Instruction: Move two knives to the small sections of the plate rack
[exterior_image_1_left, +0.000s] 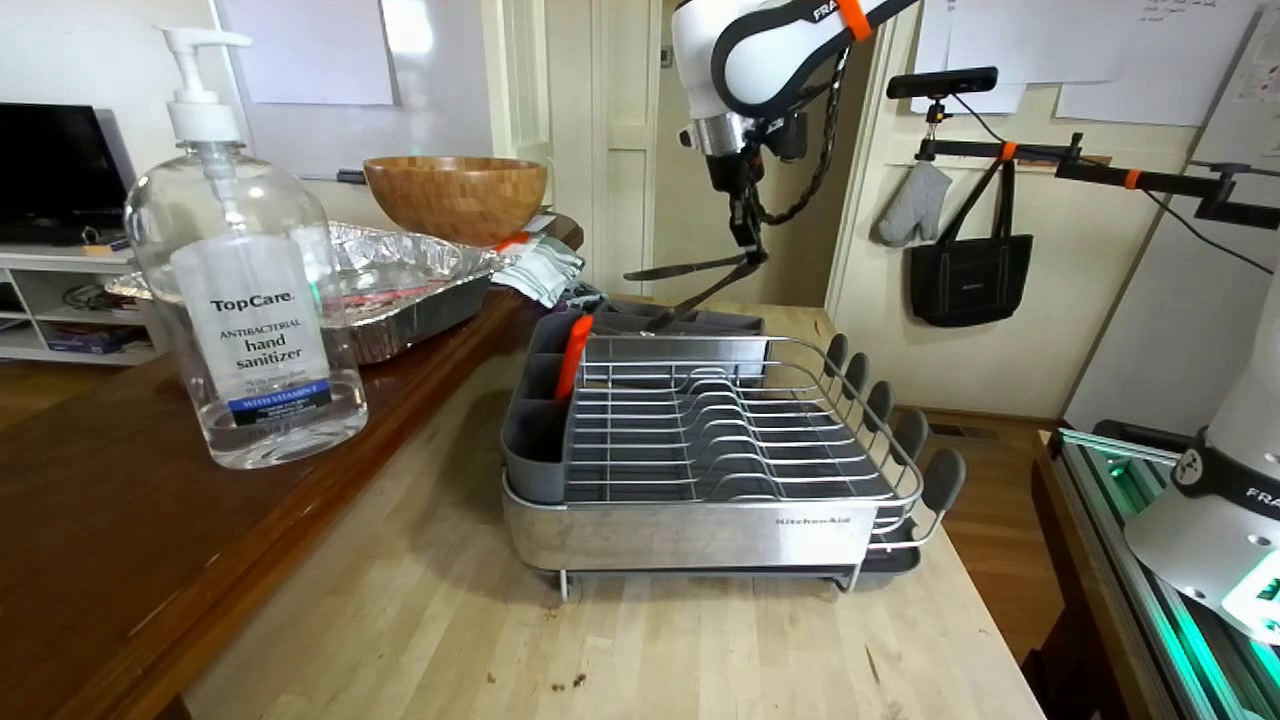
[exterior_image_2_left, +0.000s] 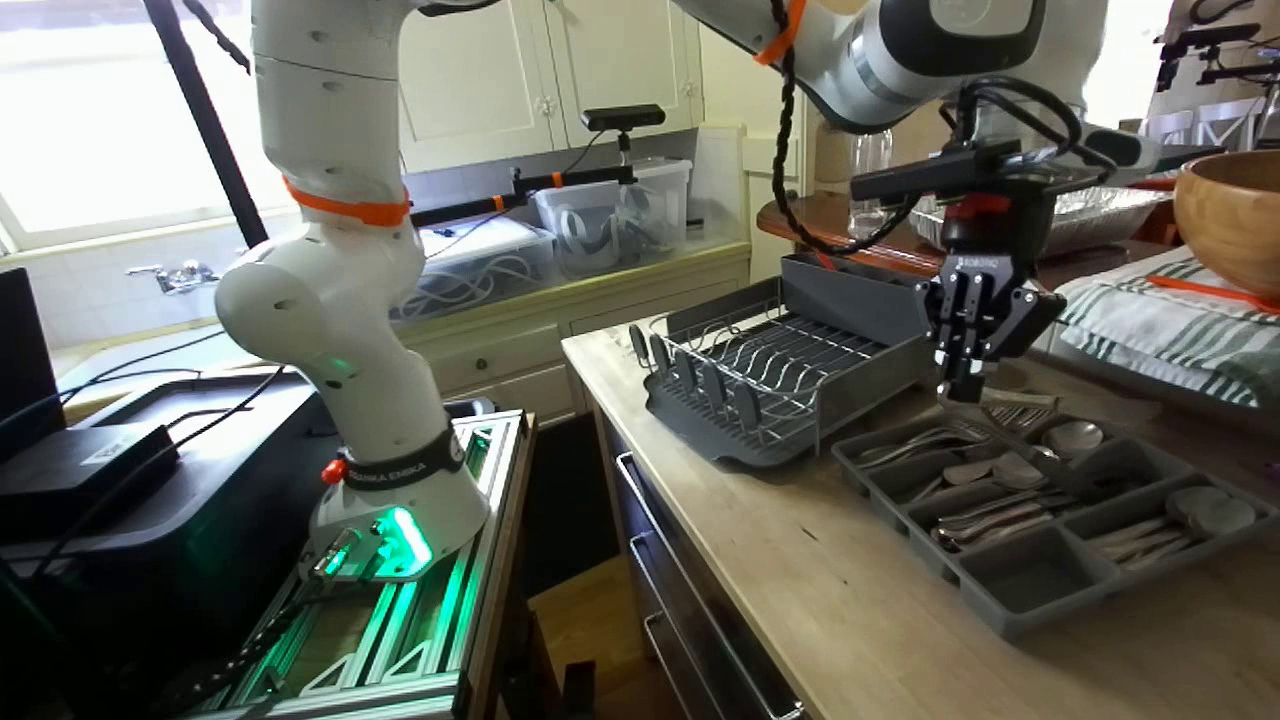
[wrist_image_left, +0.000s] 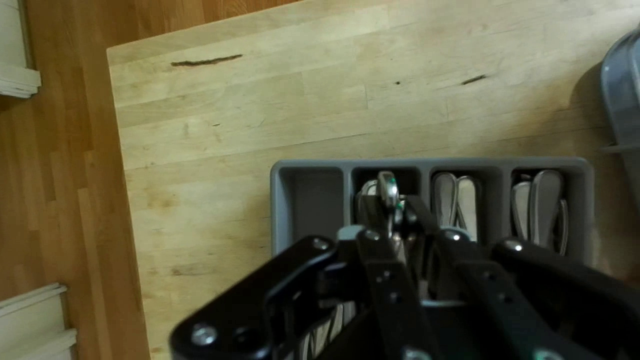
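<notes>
Above a grey cutlery tray (exterior_image_2_left: 1035, 575), gripper (exterior_image_2_left: 962, 383) clamped on two knives (exterior_image_1_left: 690, 269), these splayed apart, silver plate rack (exterior_image_1_left: 690, 537) just beside the tray on a wooden counter (exterior_image_1_left: 380, 640), small sections (exterior_image_1_left: 535, 482) along its short end, red handle (exterior_image_1_left: 574, 357) leaning in one.

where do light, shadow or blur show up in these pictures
In an exterior view, the window is blown out; in an exterior view, a soft shadow lies on the wooden counter beside the plate rack; in both exterior views, the robot base glows green; in the wrist view, the nearer parts of the tool look soft.
</notes>
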